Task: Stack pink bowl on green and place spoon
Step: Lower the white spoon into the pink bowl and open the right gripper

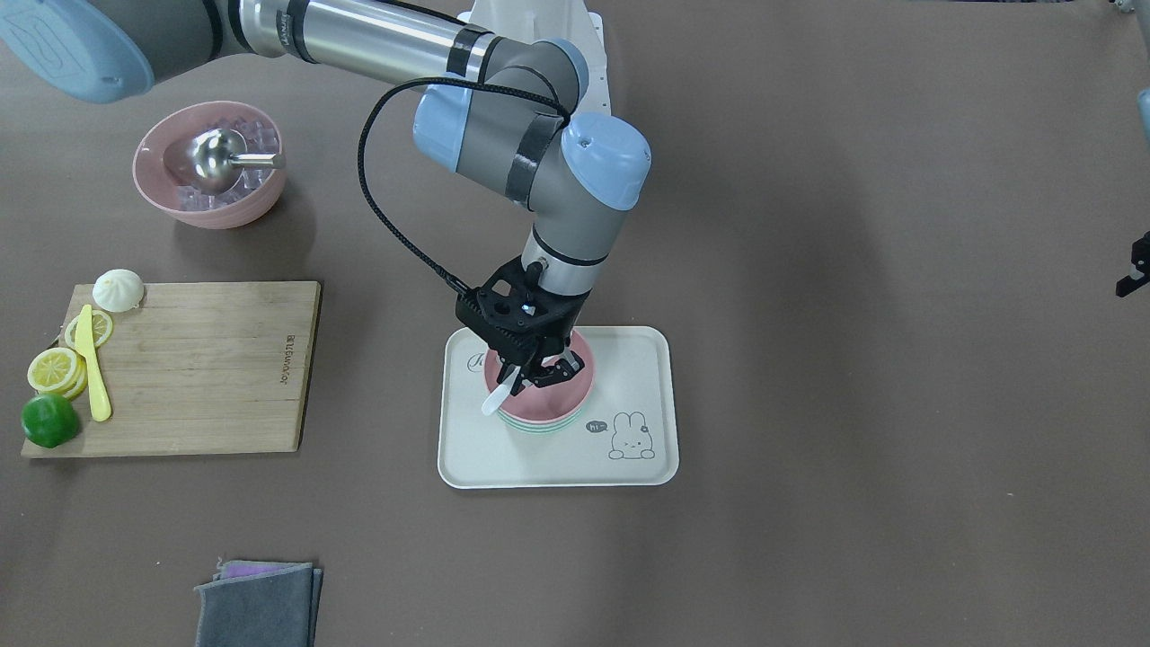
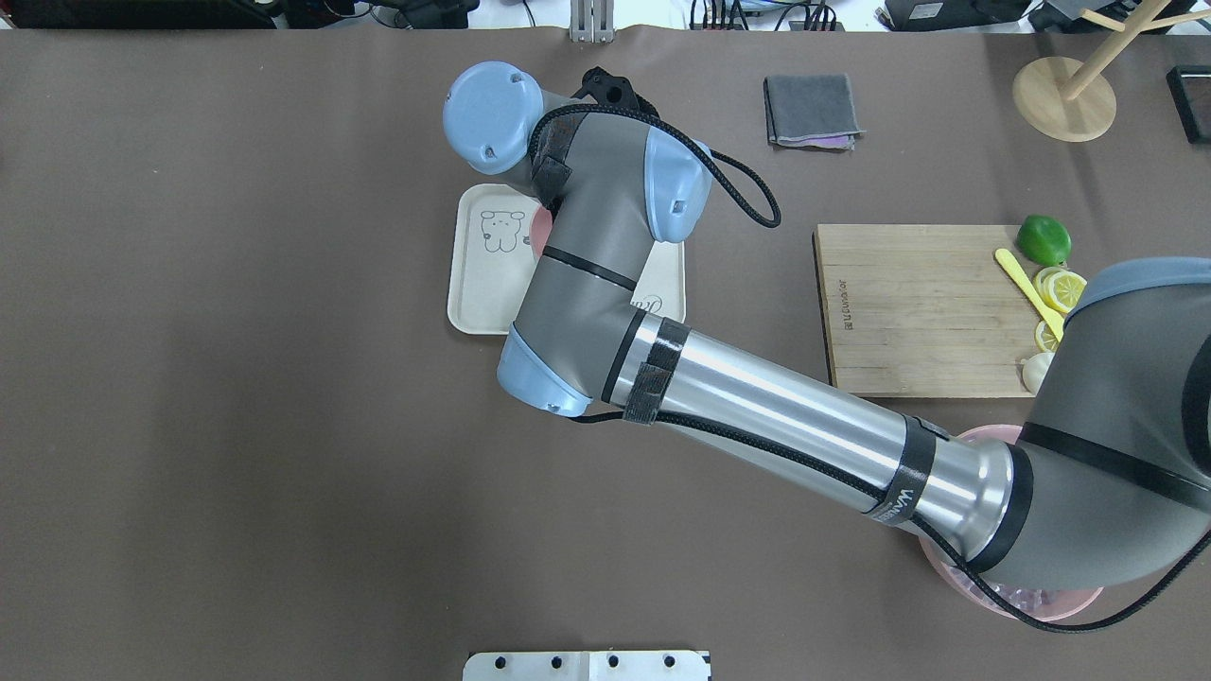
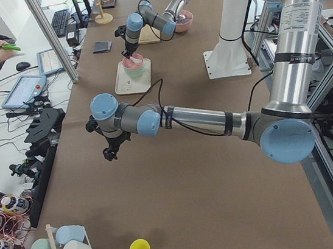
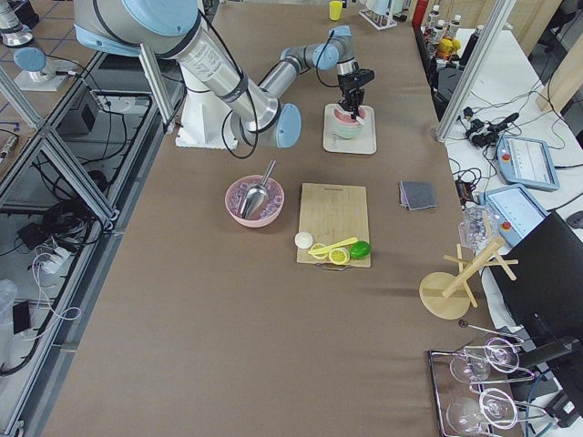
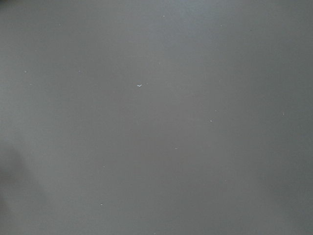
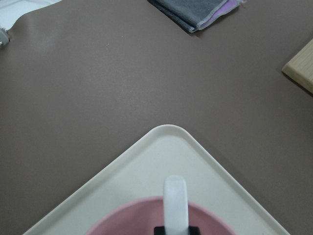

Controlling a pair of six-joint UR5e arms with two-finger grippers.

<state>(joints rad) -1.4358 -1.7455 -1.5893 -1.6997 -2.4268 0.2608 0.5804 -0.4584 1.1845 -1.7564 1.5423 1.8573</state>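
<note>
A white plastic spoon is clamped in the right gripper and slants across the rim of the shallow pink bowl. That bowl is nested in the green bowl on a cream rectangular tray. The table is matte brown. The left gripper is open.

right arm extends far across the table, wrist turned down so that the right gripper points straight downward. its fingers are closed on the handle of a white spoon. left arm reaches out low and nearly level, well apart from the right, with the left gripper hanging downward off the wrist; its fingers are parted.
</note>
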